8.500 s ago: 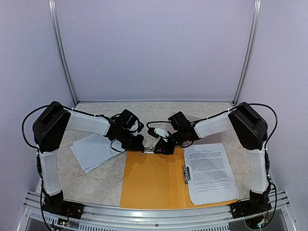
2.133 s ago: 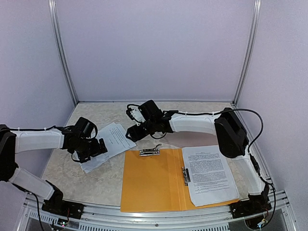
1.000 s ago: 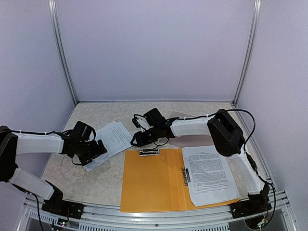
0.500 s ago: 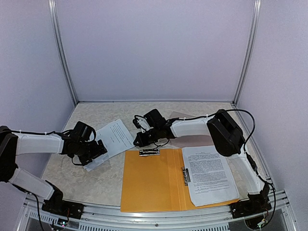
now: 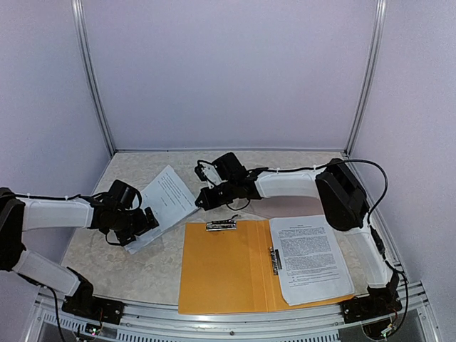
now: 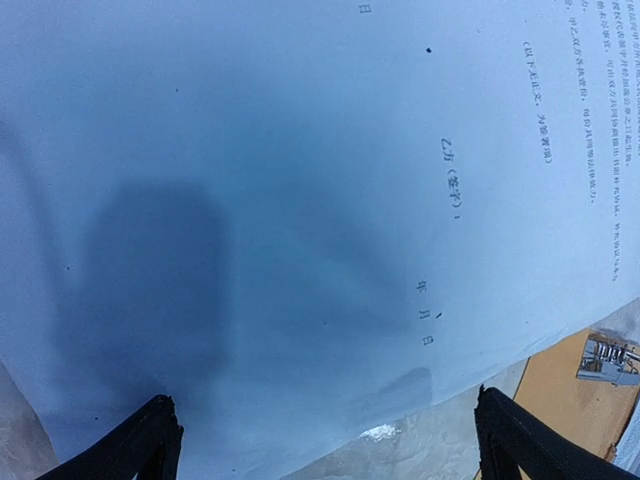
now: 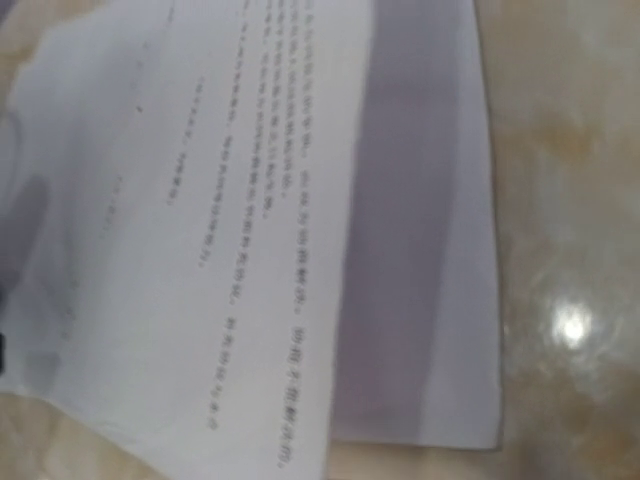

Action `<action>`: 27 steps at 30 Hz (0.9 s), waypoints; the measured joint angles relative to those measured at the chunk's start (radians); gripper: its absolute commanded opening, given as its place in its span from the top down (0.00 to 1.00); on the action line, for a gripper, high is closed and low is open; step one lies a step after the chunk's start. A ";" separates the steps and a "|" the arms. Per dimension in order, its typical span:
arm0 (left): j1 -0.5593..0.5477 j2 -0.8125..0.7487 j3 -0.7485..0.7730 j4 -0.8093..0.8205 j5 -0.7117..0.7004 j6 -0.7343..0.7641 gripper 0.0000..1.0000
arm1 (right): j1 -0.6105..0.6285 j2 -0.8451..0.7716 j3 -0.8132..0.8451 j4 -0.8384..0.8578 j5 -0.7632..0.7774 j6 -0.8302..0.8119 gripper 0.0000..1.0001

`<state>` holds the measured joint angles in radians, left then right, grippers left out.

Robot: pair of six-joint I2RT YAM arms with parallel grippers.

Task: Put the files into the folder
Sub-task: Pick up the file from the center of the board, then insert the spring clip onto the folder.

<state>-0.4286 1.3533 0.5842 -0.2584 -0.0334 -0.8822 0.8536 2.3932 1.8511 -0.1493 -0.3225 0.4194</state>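
One set of files (image 5: 310,256) lies in the folder (image 5: 221,267); loose files (image 5: 167,196), centre left, lie outside, right fingers (image 5: 204,199) clenched on them, left fingers (image 6: 148,442) spread.

Marbled table (image 5: 142,267), open orange folder (image 5: 221,267) near front, files (image 5: 167,196) left, perhaps partly lifted

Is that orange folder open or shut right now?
Open. The orange folder lies spread flat, both halves showing, with a printed sheet resting on its right half.
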 measured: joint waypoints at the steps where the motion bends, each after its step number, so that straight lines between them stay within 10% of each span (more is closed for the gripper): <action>1: 0.000 -0.005 0.000 -0.008 0.000 0.003 0.01 | 0.001 -0.011 0.000 -0.001 0.004 -0.003 1.00; 27: -0.034 -0.431 0.270 -0.196 0.036 0.364 0.01 | 0.057 -0.623 -0.337 -0.233 -0.134 -0.445 1.00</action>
<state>-0.4622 0.9222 0.8543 -0.4549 0.0029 -0.5182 0.9104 1.7699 1.5139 -0.3824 -0.4568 -0.0254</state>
